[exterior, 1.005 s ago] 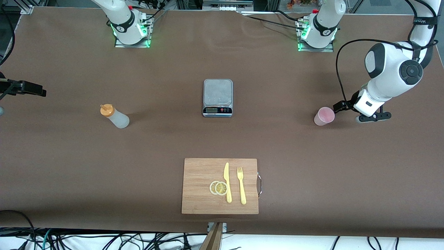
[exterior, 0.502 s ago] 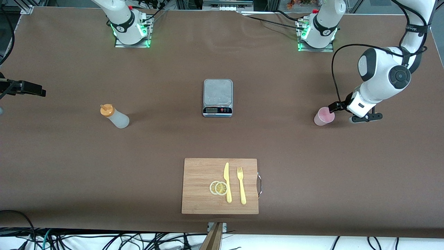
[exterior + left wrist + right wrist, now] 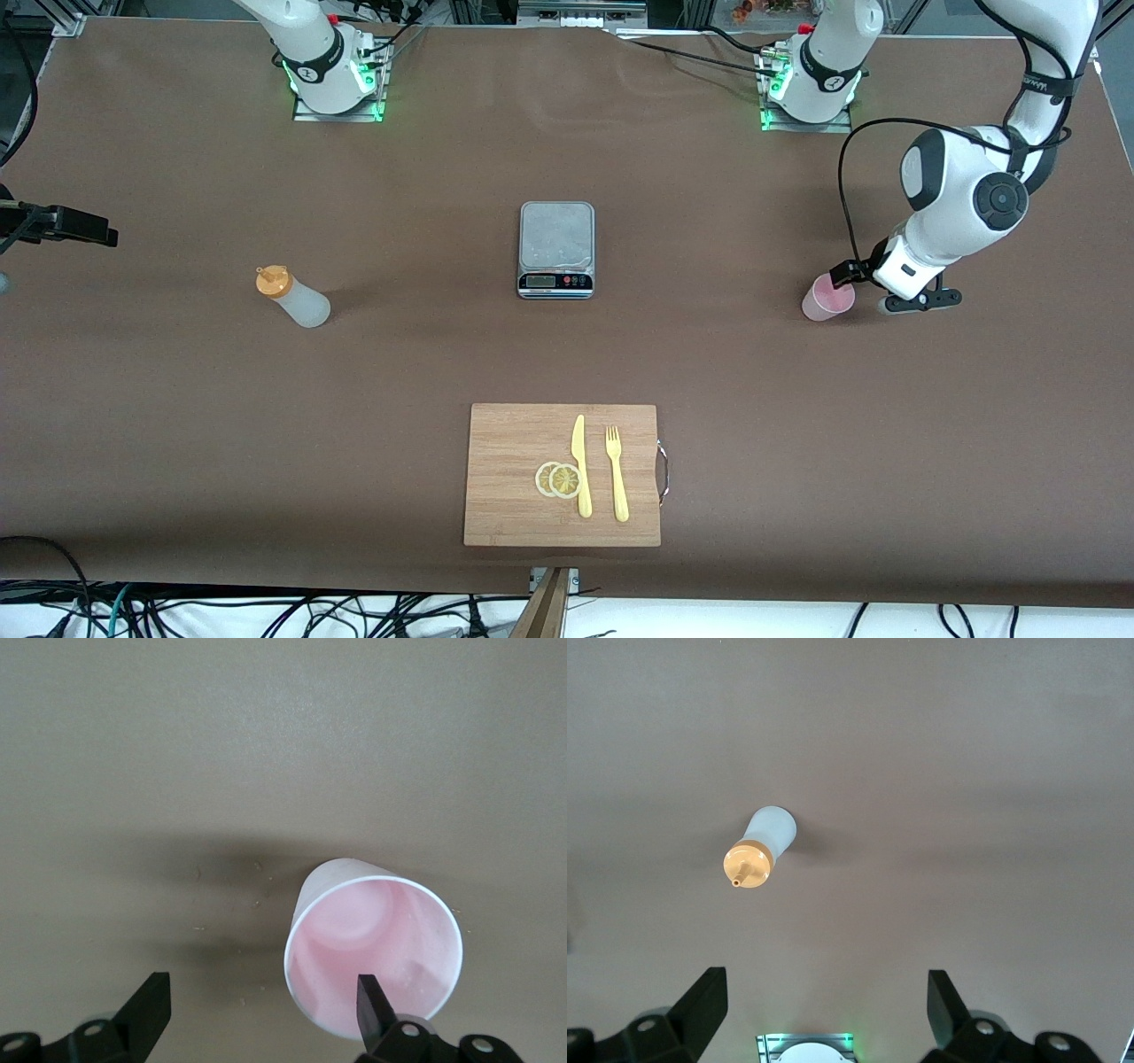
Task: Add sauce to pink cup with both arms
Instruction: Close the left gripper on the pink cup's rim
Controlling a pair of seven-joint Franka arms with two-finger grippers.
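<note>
- A scale [image 3: 555, 249] is sitting mid-table, between the sauce [image 3: 293, 297] toward the right arm's end and the pink cup [image 3: 828, 297] toward the left arm's end; all three are standing well apart on the brown table [image 3: 177, 416].
- Nearer the front camera than the scale, a wooden cutting board [image 3: 514, 443] is lying flat, carrying one yellow knife [image 3: 580, 465], one yellow fork [image 3: 617, 474] and two lemon slices [image 3: 558, 479] overlapping each other just beside the knife.
- Nothing is standing between the cup and the scale, and nothing between the sauce and the scale.
- Counting up: one bottle, one cup, one scale, one board, two arms.
- The pink cup [image 3: 374, 957] is standing upright, open mouth up, and its inside is showing bare pink and looking empty.
- The sauce [image 3: 758, 850] is standing upright with its orange cap on, nozzle pointing up.
- The left gripper [image 3: 257, 1010] is hanging low right beside the cup, jaws spread wide, one finger [image 3: 372, 1005] overlapping the cup's rim in the left wrist view; whether it is touching cannot be told.
- The right gripper [image 3: 824, 1005] is hovering high over the table near the sauce, jaws wide and holding nothing.
</note>
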